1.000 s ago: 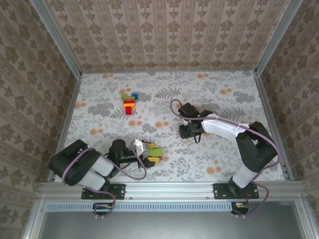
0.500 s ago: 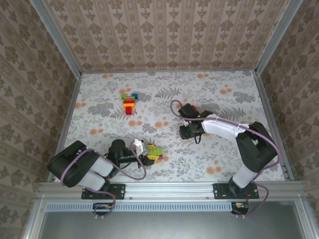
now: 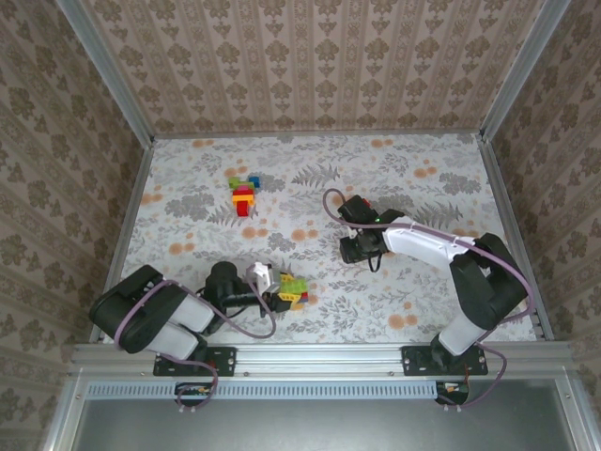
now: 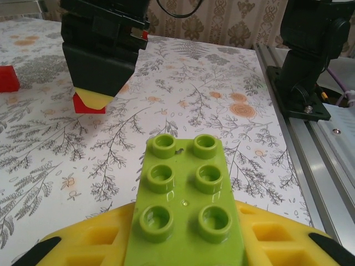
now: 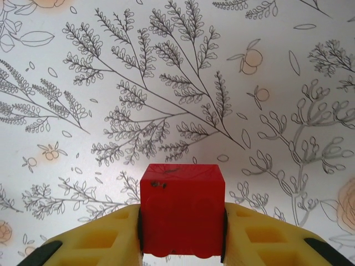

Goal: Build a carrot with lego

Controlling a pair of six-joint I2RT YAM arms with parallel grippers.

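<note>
A lime-green lego brick (image 4: 186, 194) with six studs lies flat between my left gripper's yellow fingers (image 4: 83, 244); the left gripper (image 4: 186, 227) is shut on it, low over the table near the front left (image 3: 282, 296). My right gripper (image 5: 182, 244) is shut on a red lego brick (image 5: 182, 208), its pads against both sides. From above, the right gripper (image 3: 362, 246) is at mid-table, pointing down. The left wrist view shows it (image 4: 102, 50) with the red brick (image 4: 89, 105) a little above the table. A small stack of mixed lego (image 3: 244, 193) sits at the back left.
Another red piece (image 4: 6, 77) shows at the left edge of the left wrist view. The right arm's base (image 4: 308, 55) and the metal rail (image 4: 327, 160) line the table's near edge. Patterned walls enclose the table (image 3: 423, 188) on three sides.
The left gripper's jaws have narrowed onto the green brick. The right arm has barely moved, with the red brick still in its grip.
</note>
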